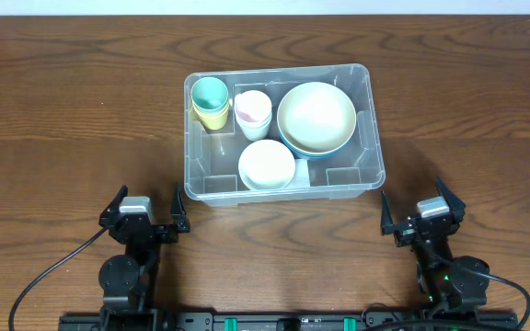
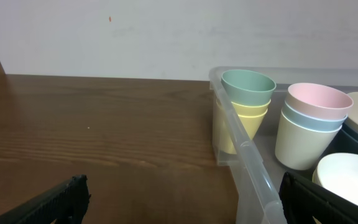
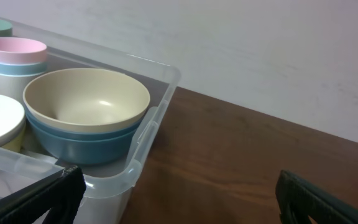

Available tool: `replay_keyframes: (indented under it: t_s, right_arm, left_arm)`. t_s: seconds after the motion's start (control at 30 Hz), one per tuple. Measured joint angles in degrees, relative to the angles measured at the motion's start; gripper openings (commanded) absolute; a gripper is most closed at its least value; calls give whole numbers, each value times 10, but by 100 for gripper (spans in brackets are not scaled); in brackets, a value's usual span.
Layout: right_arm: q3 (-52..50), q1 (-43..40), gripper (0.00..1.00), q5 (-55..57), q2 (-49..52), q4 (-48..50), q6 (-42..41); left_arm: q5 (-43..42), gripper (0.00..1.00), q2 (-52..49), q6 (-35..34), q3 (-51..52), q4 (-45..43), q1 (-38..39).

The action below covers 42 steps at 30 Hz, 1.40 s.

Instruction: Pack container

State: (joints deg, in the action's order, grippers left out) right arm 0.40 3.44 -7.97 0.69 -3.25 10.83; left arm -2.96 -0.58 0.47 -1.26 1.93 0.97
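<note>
Left gripper [image 1: 146, 210], right gripper [image 1: 419, 210]: both wide open, holding nothing, over your brown wood-grain bench [image 1: 63, 110].
Ahead, between them: large clear ribbed plastic bin [image 1: 274, 71], thick-rimmed. Inside: smooth white bowl [image 1: 266, 164], cream-on-blue bowl stack [image 1: 316, 115], tapered pastel cup stacks [image 1: 210, 97].
Risk: if you reach forward low, you may catch the rim and shove the bin.

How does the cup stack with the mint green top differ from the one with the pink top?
The green-topped cup stack shows three cups, mint green over two yellow; the pink-topped cup stack shows three, pink over pale blue over cream. The green-topped stack sits in a far corner of the clear plastic container; the pink-topped one stands beside it, nearer the middle. Both stand upright, nested.
</note>
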Motion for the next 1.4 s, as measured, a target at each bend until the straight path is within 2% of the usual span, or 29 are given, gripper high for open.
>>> replay_keyframes:
  t_s: [1.4]
  right_arm:
    - [0,0,99,0,0,0,0]
  left_arm:
    - [0,98,0,0,0,0,0]
